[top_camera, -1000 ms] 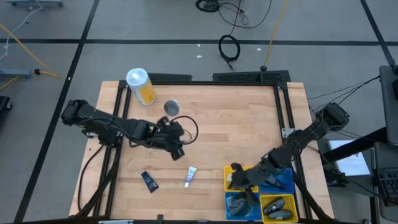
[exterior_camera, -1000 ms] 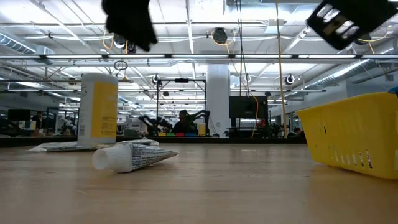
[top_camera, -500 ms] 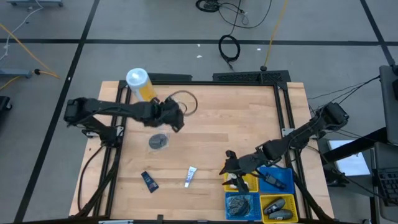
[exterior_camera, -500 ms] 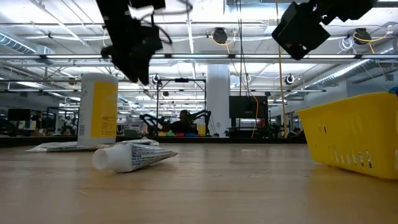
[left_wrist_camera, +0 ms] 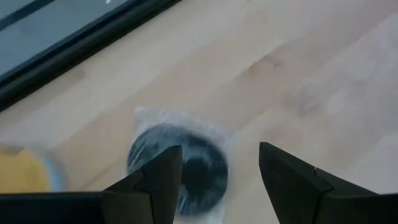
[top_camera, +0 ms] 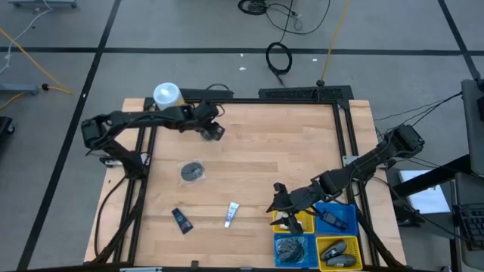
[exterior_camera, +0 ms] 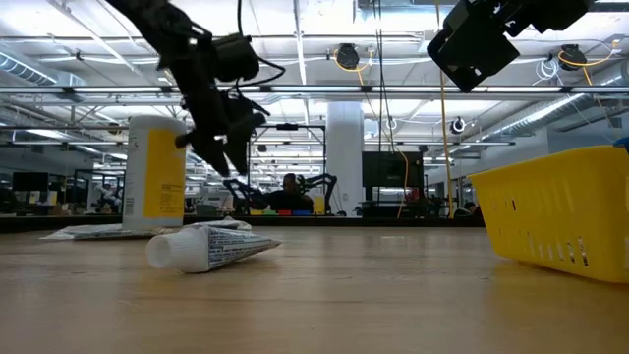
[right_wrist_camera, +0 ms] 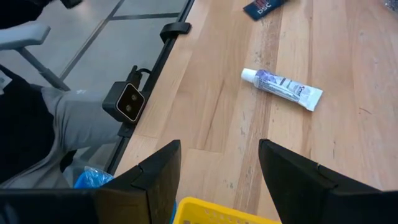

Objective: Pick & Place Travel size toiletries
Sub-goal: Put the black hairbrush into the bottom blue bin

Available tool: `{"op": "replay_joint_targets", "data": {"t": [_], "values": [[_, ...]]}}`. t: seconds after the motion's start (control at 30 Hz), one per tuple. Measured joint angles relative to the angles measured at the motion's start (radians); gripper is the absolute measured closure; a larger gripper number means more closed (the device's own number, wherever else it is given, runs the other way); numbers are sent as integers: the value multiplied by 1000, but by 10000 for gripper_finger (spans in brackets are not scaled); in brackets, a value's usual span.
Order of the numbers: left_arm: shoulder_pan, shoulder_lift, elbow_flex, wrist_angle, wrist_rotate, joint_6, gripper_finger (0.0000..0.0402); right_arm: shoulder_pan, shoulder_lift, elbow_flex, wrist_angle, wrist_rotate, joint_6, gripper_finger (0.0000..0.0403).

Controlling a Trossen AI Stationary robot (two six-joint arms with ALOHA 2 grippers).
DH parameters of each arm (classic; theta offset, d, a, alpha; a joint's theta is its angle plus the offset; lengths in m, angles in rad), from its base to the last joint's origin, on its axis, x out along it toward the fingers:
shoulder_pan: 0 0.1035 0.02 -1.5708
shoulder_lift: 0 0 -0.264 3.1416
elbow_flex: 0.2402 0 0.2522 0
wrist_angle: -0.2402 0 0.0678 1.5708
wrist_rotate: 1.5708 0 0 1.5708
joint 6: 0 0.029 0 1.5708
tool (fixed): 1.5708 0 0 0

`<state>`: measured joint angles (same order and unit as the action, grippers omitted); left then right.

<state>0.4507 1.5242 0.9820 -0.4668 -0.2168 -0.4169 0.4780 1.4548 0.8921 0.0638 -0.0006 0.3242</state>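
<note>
My left gripper hangs open at the table's far left, next to the yellow canister. In the left wrist view its fingers stand over a flat, round dark pack in clear wrap without touching it. A second grey pack lies mid-table. A dark blue tube and a white tube lie on their sides near the front edge. My right gripper hovers open and empty at the left edge of the bins, above the table.
Four square bins, yellow and blue, stand at the near right, some with toiletries inside. A black frame runs along the table's far and side edges. Bare wood lies between the two arms.
My left gripper has swung from the middle of the table toward the far edge and down, beside the canister and over the pack there, rolling as it went. This uncovered the grey pack mid-table. My right gripper shifted a little off the bins toward the table's left, then held still.
</note>
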Motion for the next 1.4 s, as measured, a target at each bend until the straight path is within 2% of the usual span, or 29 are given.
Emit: {"op": "replay_joint_targets", "data": {"t": [0.37,0.63,0.77,0.93,0.97,1.23,1.4], "values": [[29,232,-16,50,22,-1,190,0,0,0,17,0,-23,195],[18,285,-11,60,27,-3,194,-1,0,0,15,0,-27,195],[11,271,-11,55,27,-10,244,-1,0,0,15,1,-31,195],[5,272,-1,49,34,-11,370,-1,0,0,15,3,-31,195],[5,272,-1,51,38,-11,385,-1,0,0,15,3,-31,195],[-9,277,42,-5,32,-12,401,-1,0,0,15,3,-34,195],[-44,279,114,-89,12,-1,402,-1,0,0,15,3,-34,195]]}}
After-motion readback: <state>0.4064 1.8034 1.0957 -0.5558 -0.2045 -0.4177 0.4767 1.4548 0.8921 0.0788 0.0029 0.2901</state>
